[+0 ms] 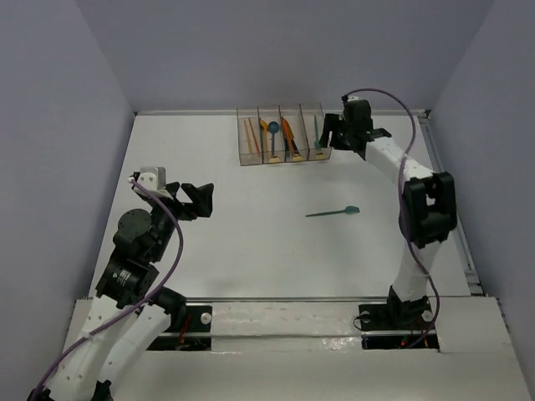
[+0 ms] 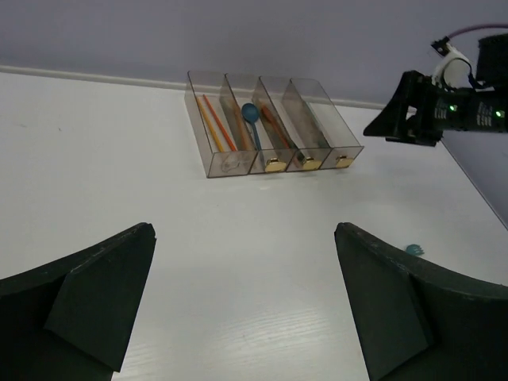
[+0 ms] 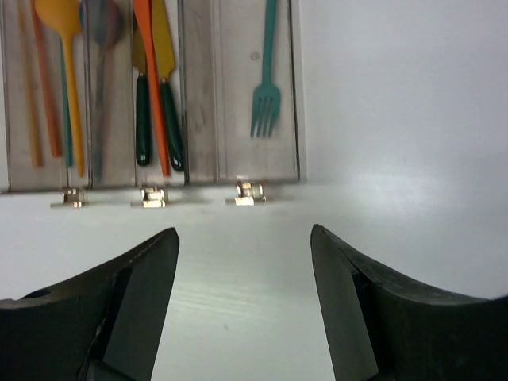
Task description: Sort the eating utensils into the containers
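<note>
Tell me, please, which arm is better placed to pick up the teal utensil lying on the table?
The right. The teal utensil lies on the right half of the table, nearer the right gripper, which is open and empty beside the containers. The left gripper is farther away.

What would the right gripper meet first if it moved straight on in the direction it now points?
Probably the near end wall of the clear smoky-grey plastic bin row, at its rightmost compartment, where a teal plastic fork lies; depth is unclear.

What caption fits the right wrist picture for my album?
Open right end effector faces the clear bins, a teal fork lying in the rightmost one.
</note>
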Tool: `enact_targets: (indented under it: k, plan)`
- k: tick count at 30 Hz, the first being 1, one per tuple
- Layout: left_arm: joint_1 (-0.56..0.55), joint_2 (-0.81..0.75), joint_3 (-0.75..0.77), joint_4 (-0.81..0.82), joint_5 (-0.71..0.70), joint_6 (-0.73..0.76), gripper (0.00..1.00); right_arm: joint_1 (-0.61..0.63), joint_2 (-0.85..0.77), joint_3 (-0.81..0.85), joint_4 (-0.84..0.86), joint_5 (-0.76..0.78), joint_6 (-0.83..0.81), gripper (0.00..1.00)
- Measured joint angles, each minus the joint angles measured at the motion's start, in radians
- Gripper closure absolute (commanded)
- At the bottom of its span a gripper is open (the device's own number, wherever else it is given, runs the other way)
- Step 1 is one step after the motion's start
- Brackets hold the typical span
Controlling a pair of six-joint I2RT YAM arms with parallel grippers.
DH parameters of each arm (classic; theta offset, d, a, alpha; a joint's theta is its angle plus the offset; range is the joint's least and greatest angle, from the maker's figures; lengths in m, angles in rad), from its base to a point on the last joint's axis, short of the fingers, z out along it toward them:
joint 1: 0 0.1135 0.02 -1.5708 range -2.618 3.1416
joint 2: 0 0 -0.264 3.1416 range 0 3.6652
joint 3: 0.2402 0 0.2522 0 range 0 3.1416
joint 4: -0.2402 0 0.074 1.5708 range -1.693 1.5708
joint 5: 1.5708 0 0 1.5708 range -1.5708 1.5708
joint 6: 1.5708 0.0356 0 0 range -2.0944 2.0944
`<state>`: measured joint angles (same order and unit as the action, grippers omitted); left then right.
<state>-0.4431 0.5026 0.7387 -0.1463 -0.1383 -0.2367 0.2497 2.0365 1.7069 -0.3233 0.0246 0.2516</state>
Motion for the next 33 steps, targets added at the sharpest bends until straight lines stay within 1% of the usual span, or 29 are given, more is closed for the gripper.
enact_targets:
  k: [3, 4, 8, 11, 13, 15, 19, 20, 24, 26, 30, 33]
  plan:
    - [0.000, -0.027, 0.000, 0.000, -0.001, 0.000, 0.01, 0.006, -0.244, -0.300, 0.057, 0.009, 0.053, 0.26]
    - [-0.002, -0.037, 0.000, 0.000, -0.001, 0.000, 0.01, 0.008, -0.360, -0.439, 0.081, 0.016, 0.080, 0.26]
    - [-0.017, -0.055, 0.000, 0.000, 0.000, 0.000, 0.01, 0.032, -0.587, -0.718, 0.107, 0.035, 0.150, 0.25]
    - [-0.030, -0.064, 0.000, 0.000, 0.003, 0.000, 0.01, 0.064, -0.645, -0.848, 0.090, 0.046, 0.193, 0.25]
    - [-0.034, -0.074, 0.000, -0.001, 0.003, 0.000, 0.01, 0.085, -0.656, -0.908, 0.074, 0.047, 0.222, 0.25]
    - [-0.034, -0.085, 0.000, 0.000, 0.003, 0.000, 0.01, 0.097, -0.656, -0.934, 0.055, 0.046, 0.248, 0.24]
    - [-0.034, -0.097, 0.000, -0.001, 0.002, 0.000, 0.01, 0.097, -0.642, -0.932, 0.063, 0.041, 0.289, 0.23]
    - [-0.034, -0.097, 0.000, -0.001, 0.002, 0.000, 0.01, 0.097, -0.620, -0.920, 0.064, 0.036, 0.296, 0.21]
    - [-0.034, -0.097, 0.000, -0.001, 0.002, 0.000, 0.01, 0.097, -0.505, -0.886, 0.093, 0.032, 0.308, 0.21]
    - [-0.034, -0.097, 0.000, -0.001, 0.002, 0.000, 0.01, 0.097, -0.456, -0.864, 0.100, 0.034, 0.313, 0.21]
    - [-0.034, -0.096, 0.000, -0.001, -0.001, 0.000, 0.01, 0.097, -0.410, -0.812, 0.115, 0.046, 0.314, 0.21]
    - [-0.034, -0.096, 0.000, -0.001, -0.001, 0.000, 0.01, 0.097, -0.350, -0.753, 0.108, 0.061, 0.298, 0.23]
